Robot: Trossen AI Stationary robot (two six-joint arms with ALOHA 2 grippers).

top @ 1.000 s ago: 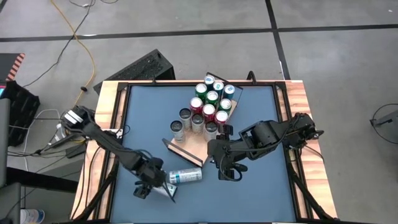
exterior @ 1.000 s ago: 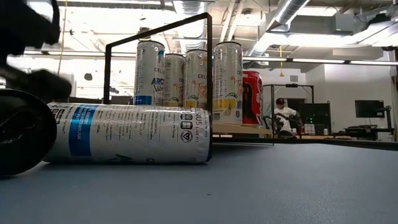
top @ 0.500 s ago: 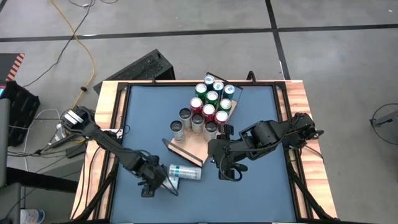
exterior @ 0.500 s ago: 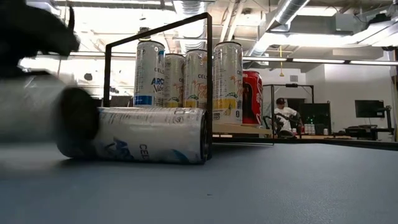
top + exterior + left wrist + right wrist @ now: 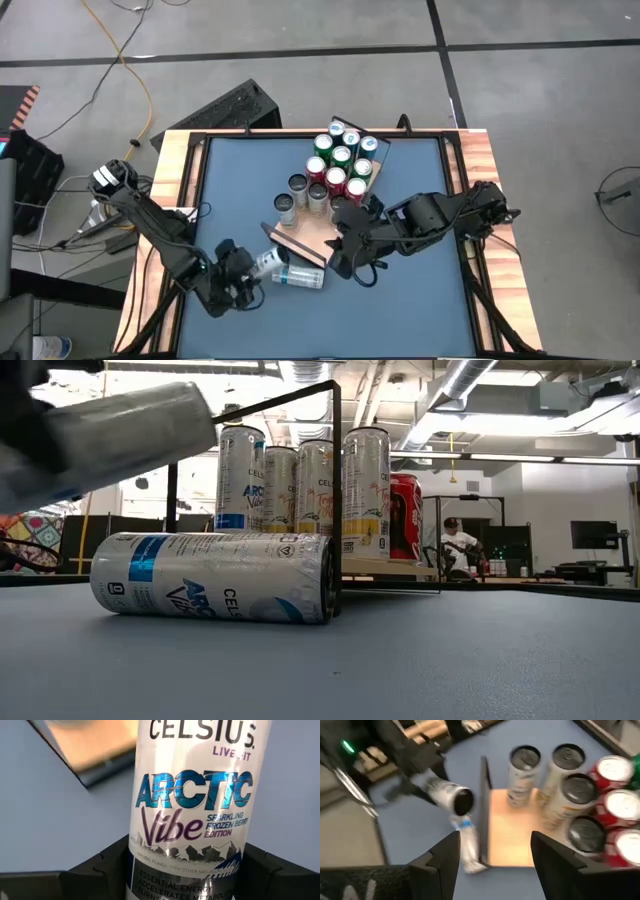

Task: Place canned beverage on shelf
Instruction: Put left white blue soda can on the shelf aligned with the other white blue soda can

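Observation:
A white-and-blue canned beverage point(image 5: 268, 262) point(image 5: 192, 795) point(image 5: 110, 435) hangs tilted above the table, with my left gripper point(image 5: 248, 274) shut on it near the table's near left. A second such can point(image 5: 300, 277) point(image 5: 215, 576) lies on its side on the blue tabletop, next to the shelf's dark lip. The shelf point(image 5: 308, 238) is a light-wood board with a black wire rail point(image 5: 335, 480); several cans point(image 5: 340, 165) stand on it. My right gripper point(image 5: 352, 262) point(image 5: 495, 847) hovers open over the shelf's near end, with nothing between its fingers. My left gripper pinches the can's lower part point(image 5: 150, 870), below the printed name, between its two fingers point(image 5: 107, 867), one on each side. The can is lifted clear of the table. It is tilted, its free end point(image 5: 462, 800) raised toward the shelf.
The table has a wooden rim point(image 5: 165, 230). A dark wedge-shaped box lies beyond its far left corner. Bare blue tabletop point(image 5: 420, 300) lies to the right and near side. A person point(image 5: 455, 545) sits far off in the room.
My left gripper has shut on a can that lay on the table, lifted it clear and turned, tipping the can's free end up toward the shelf. The other lying can has rolled a little and shows another side. My right gripper has turned about its own line in place.

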